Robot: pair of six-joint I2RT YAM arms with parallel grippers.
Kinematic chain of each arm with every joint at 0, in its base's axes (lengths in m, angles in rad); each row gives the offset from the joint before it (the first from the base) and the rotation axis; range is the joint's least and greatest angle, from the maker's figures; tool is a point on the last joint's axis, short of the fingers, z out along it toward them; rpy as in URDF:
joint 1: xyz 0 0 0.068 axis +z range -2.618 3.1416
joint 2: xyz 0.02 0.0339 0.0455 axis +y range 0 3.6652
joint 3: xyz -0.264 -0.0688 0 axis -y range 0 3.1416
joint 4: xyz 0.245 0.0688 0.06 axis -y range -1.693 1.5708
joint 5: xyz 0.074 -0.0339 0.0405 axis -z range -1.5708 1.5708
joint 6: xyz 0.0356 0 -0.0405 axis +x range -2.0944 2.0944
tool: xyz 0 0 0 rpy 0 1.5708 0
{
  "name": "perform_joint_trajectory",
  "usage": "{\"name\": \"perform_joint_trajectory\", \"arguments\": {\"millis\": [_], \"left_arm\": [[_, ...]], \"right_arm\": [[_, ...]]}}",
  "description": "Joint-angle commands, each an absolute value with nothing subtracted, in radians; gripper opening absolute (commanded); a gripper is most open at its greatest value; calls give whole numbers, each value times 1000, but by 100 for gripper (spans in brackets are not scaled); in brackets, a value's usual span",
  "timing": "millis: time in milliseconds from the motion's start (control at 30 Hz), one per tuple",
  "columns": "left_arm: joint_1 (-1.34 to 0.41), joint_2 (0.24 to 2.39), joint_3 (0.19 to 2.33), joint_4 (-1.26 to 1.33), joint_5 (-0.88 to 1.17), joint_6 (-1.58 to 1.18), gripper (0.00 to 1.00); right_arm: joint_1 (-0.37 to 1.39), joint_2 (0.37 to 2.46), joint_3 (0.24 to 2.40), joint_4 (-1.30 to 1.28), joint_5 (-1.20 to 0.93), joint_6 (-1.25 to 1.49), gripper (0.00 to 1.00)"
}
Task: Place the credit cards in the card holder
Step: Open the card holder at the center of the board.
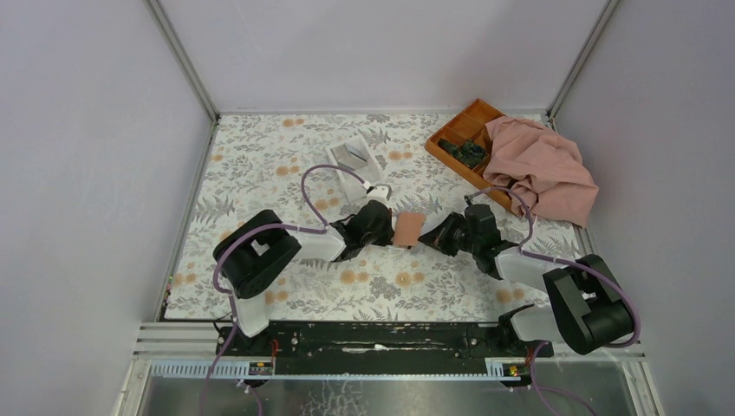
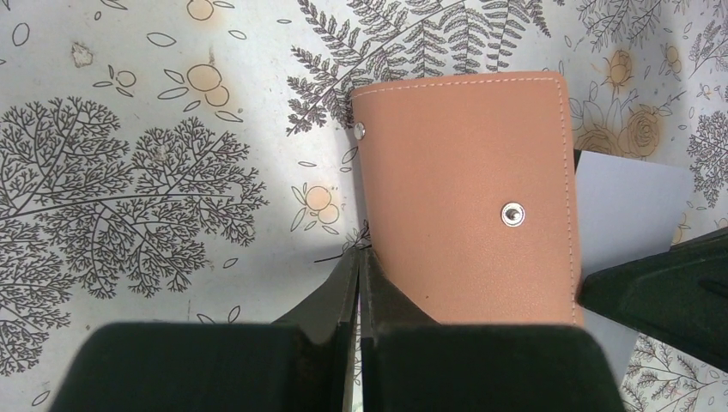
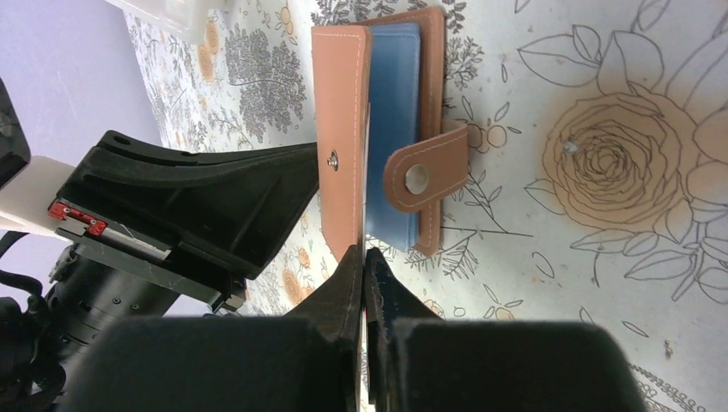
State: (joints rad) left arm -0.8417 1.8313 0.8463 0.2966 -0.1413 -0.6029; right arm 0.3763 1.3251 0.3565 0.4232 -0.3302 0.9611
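Left gripper (image 2: 360, 255) is clamping the wallet (image 2: 468, 197) corner steady so right gripper (image 3: 364, 255), pinching a card (image 2: 631, 210), is feeding it inside.

- A flat surface (image 1: 260, 165), covered in a white sheet printed with grey ferns and pale orange blossoms, spreads beneath and all around the left gripper (image 1: 391, 230) and the right gripper (image 1: 428, 236).
- Plain pale lilac-grey walls (image 1: 381, 52) stand beyond both grippers and out to either side of them.
- Slim silver metal corner posts (image 1: 184, 61) rise where those walls meet.
- Soft, even light leaves only faint shadows on the print.
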Motion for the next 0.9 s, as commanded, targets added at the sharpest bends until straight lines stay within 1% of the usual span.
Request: {"name": "perform_joint_trajectory", "arguments": {"millis": [0,400,867], "left_arm": [[-858,1902,799,184,-99,-589,0],[-859,1913,786,224,-73,-593,0],[-863,1931,787,256,-40,-598,0]], "right_arm": [[371,1341,408,486,-370,935,0],[371,1404,438,531,-405,926,0],[385,1397,495,474,-397,896,0]]}}
